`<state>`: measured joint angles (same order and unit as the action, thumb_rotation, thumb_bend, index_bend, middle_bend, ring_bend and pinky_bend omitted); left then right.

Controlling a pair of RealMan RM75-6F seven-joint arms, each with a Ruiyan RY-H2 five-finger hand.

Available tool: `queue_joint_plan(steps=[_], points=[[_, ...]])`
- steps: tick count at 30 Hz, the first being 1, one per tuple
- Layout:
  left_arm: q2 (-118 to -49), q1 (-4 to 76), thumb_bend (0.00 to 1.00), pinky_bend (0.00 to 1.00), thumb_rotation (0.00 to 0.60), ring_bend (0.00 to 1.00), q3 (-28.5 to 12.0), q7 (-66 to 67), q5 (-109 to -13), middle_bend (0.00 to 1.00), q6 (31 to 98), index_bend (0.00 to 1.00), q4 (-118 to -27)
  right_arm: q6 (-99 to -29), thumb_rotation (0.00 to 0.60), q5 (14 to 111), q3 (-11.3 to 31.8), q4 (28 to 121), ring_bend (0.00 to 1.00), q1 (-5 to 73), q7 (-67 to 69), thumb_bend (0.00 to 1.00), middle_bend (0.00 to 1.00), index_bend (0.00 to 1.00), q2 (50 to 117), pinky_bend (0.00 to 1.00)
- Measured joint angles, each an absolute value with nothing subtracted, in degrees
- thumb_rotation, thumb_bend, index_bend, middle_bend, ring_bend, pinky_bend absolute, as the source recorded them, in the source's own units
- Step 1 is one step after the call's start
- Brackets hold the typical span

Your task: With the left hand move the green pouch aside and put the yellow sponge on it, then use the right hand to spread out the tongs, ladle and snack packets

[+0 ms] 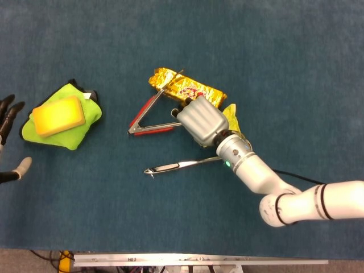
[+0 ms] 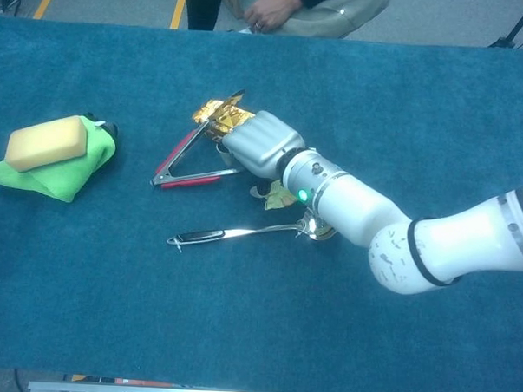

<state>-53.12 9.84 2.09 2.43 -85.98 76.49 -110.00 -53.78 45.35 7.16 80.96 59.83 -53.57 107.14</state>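
The yellow sponge [image 1: 58,115] [image 2: 47,141] lies on the green pouch [image 1: 71,133] [image 2: 58,177] at the left. My left hand [image 1: 8,124] sits at the left edge with fingers apart, holding nothing. Red-handled tongs [image 1: 149,116] [image 2: 183,162] lie spread in a V, their tips near the gold snack packet [image 1: 185,86] [image 2: 215,113]. My right hand [image 1: 199,119] [image 2: 259,144] is palm down over the tongs' open ends and the gold packet's near end; its fingers are partly hidden. A yellow-green packet [image 1: 231,116] [image 2: 281,195] peeks out beside the wrist. The ladle [image 1: 181,165] [image 2: 234,233] lies in front, its bowl under my forearm.
Blue cloth covers the table [image 1: 114,216]. A seated person [image 2: 287,6] is beyond the far edge. A metal rail [image 1: 199,260] runs along the near edge. My right forearm [image 1: 267,185] stretches across the right half.
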Motion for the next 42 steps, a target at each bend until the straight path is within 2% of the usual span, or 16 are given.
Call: queue_joint_plan(steps=[5, 9, 16, 32, 42], points=[[-53.0, 9.7, 0.27, 0.15, 0.6, 0.0, 2.3, 1.5, -86.5, 0.0, 76.3, 0.0, -109.7, -55.2, 0.6, 47.4, 6.5, 79.8, 0.45, 59.8, -53.6, 0.19, 0.5, 0.52, 108.2, 0.59], [-53.1, 9.7, 0.27, 0.15, 0.6, 0.0, 2.5, 0.8, -87.1, 0.0, 76.1, 0.0, -109.4, -55.9, 0.6, 48.8, 5.8, 79.0, 0.47, 59.5, -53.7, 0.19, 0.52, 0.58, 108.8, 0.61], [-53.2, 9.8, 0.27, 0.15, 0.6, 0.0, 2.7, 0.3, -87.7, 0.0, 75.6, 0.0, -109.3, -55.8, 0.6, 49.6, 4.9, 78.1, 0.48, 59.1, -54.4, 0.19, 0.52, 0.6, 109.3, 0.62], [-53.0, 9.8, 0.27, 0.15, 0.6, 0.0, 2.7, 0.7, -87.9, 0.0, 75.3, 0.0, -109.8, -56.7, 0.6, 55.8, 4.7, 80.9, 0.63, 56.7, -49.0, 0.2, 0.61, 0.7, 106.5, 0.78], [-52.7, 9.8, 0.27, 0.15, 0.6, 0.0, 2.7, 1.5, -87.7, 0.0, 75.1, 0.0, -110.4, -56.6, 0.6, 58.6, 4.4, 82.8, 0.65, 55.1, -46.2, 0.2, 0.61, 0.7, 104.3, 0.8]])
